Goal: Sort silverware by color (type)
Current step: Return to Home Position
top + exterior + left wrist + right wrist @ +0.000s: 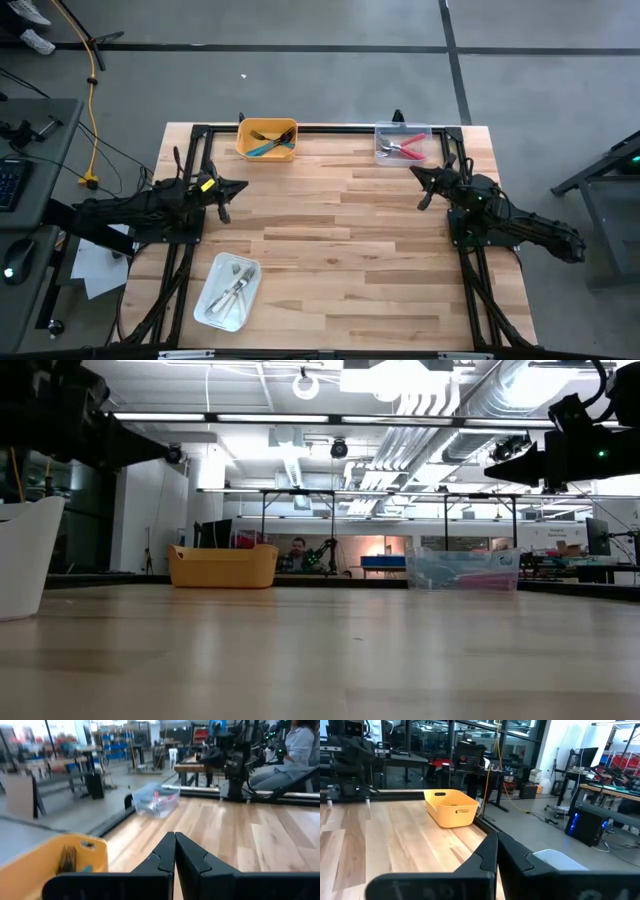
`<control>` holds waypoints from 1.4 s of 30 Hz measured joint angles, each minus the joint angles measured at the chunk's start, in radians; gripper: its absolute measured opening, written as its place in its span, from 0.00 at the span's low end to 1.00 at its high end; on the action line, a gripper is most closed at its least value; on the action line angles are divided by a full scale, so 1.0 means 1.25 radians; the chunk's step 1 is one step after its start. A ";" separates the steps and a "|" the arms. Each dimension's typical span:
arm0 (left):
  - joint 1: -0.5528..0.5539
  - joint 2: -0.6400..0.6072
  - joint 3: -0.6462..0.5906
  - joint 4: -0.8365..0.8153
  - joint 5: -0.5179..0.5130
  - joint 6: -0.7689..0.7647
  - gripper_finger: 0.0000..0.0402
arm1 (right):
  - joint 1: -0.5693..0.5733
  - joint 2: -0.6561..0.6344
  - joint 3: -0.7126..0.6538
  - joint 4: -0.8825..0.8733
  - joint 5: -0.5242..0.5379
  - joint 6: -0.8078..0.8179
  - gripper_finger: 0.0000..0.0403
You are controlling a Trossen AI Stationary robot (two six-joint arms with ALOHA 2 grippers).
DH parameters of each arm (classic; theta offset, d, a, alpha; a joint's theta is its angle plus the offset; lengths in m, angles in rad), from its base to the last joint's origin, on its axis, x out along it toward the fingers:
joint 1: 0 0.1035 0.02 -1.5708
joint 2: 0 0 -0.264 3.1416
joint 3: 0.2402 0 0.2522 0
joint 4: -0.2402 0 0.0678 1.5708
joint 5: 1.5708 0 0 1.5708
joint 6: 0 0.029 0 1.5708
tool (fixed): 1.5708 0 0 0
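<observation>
Teal-handled forks (265, 146) lie in a yellow bin (283, 152) at the table's far edge. Red/pink-handled ones (405, 149) lie in a clear bin (385, 132) to its right. White-handled ones (232, 287) lie in a white bin (212, 315) near the left front. My left gripper (243, 185) hovers shut and empty at the table's left, its fingers (175, 847) pointing toward the clear bin (157, 800). My right gripper (415, 172) hovers shut and empty just in front of the clear bin. Its fingers (496, 847) point toward the yellow bin (451, 807).
Bare wooden table top lies between the two arms and toward the near edge. A black frame runs along the far edge behind the bins. The low view shows the white bin (25, 555), yellow bin (222, 565) and clear bin (462, 570). A seated person (300, 745) is beyond the table.
</observation>
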 joint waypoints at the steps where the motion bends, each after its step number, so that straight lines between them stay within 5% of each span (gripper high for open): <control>1: 0.000 0.000 0.000 -0.012 0.000 -0.018 0.00 | 0.000 0.000 0.000 0.000 0.000 0.000 0.00; 6: -0.002 0.001 0.000 -0.047 0.000 -0.083 0.00 | 0.000 0.000 0.000 0.000 0.000 0.000 0.00; 42: -0.002 0.001 0.000 -0.047 -0.001 -0.050 0.00 | 0.000 0.001 -0.001 0.000 -0.001 0.000 0.00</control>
